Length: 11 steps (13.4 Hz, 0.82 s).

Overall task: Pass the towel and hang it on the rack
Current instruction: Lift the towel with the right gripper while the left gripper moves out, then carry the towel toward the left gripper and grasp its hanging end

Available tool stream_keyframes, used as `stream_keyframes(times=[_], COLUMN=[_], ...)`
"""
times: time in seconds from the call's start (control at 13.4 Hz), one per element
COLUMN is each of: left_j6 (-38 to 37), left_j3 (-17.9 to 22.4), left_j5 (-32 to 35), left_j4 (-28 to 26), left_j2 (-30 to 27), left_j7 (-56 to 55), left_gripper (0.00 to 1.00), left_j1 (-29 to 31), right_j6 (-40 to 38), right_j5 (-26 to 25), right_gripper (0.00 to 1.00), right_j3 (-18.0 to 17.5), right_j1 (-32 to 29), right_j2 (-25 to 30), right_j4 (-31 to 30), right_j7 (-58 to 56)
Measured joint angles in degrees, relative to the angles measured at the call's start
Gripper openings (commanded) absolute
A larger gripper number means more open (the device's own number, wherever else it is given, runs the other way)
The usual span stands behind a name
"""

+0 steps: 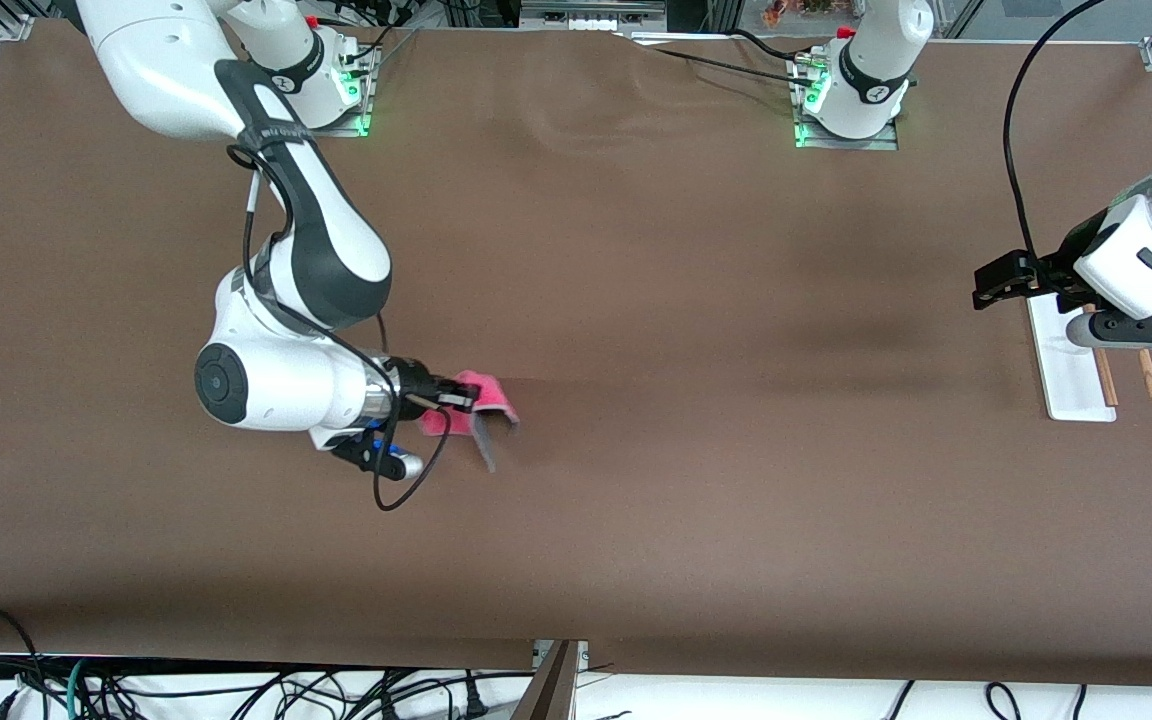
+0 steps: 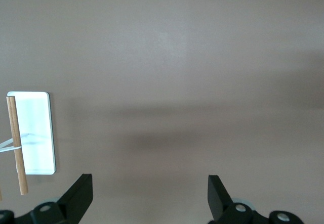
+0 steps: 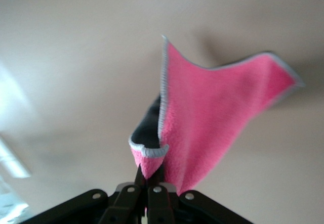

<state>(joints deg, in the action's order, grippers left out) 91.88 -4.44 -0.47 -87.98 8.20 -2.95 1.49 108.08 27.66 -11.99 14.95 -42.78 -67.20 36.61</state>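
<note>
Fluffy pink towel [image 3: 212, 118], grey-stitched edge, hanging loosely.

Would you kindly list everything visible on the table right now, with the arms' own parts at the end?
Soft fluffy pink-red towel with grey stitched edge: one, hanging from the right gripper over the table's right-arm end.
Small rack with flat white base and thin brown wooden sticks: one, at the left arm's end, partly under the left arm.
Brown table: one, beneath everything.
Right gripper: black, shut on the towel's corner.
Left gripper: black, open, waiting above the table beside the rack.
</note>
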Motion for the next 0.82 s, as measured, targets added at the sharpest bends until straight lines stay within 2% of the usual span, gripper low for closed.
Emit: stream_keyframes(times=[0.3, 0.6, 0.82], left_j6=[-0.3, -0.3, 0.9], left_j3=[-1.3, -5.7, -7.6], left_j5=[-1.4, -6.9, -12.4], left_j4=[0.0, -0.1, -0.1], left_j2=[0.0, 0.2, 2.2], left_j7=[0.1, 0.0, 1.2], left_gripper=[1.00, 1.00, 1.00], left_j1=[-1.2, -4.1, -5.1], right_j6=[0.4, 6.9, 12.0], right_j5=[6.2, 12.1, 16.7], right_gripper=[0.00, 0.00, 0.00], right_j3=[-5.7, -11.1, -13.5], right_j1=[0.0, 0.0, -0.1], right_j2=[0.1, 0.1, 0.1], right_j4=[3.2, 3.5, 3.6], right_j7=[14.6, 26.0, 31.1])
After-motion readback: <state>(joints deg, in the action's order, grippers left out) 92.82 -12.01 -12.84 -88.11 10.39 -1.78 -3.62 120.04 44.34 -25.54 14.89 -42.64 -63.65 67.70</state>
